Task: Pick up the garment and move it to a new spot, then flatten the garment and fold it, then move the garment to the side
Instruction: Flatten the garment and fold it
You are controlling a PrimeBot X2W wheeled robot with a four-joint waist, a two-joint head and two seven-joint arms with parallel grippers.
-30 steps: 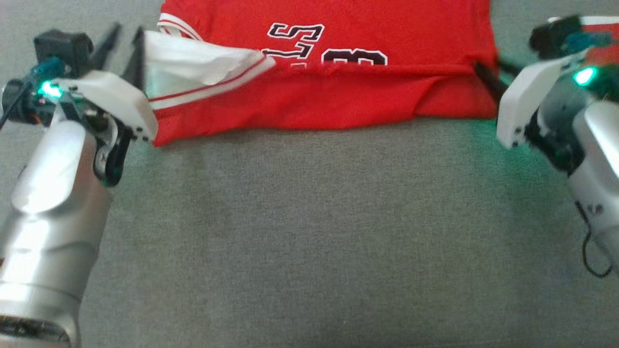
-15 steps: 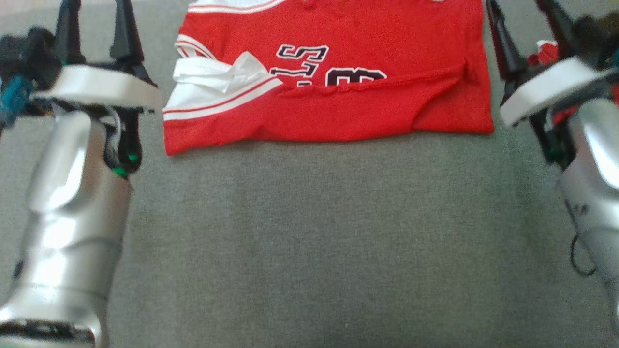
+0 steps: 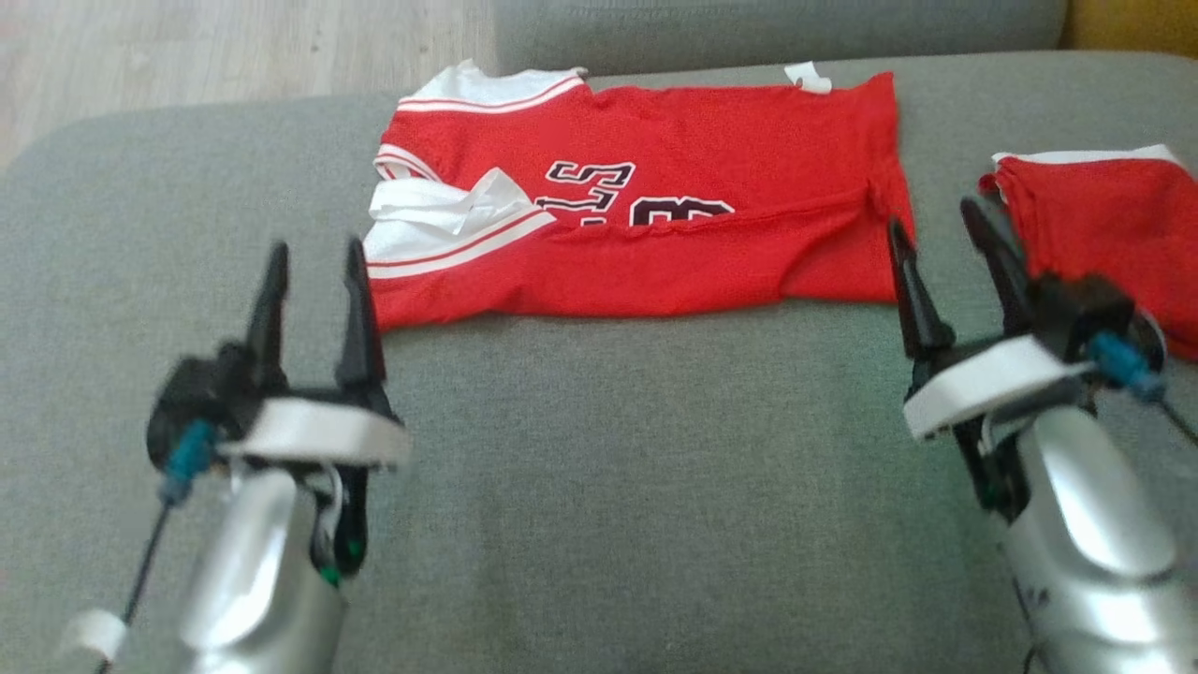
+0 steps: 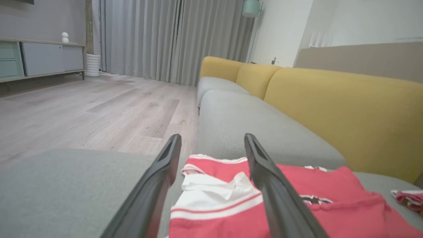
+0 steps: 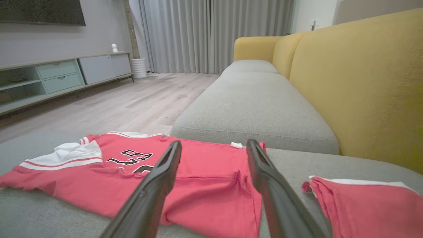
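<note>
Now that both arms have drawn back from its ends, the jersey lies released, folded over once on the grey cushion. Left gripper and right gripper hang wide apart, empty. Another fold looks due.
</note>
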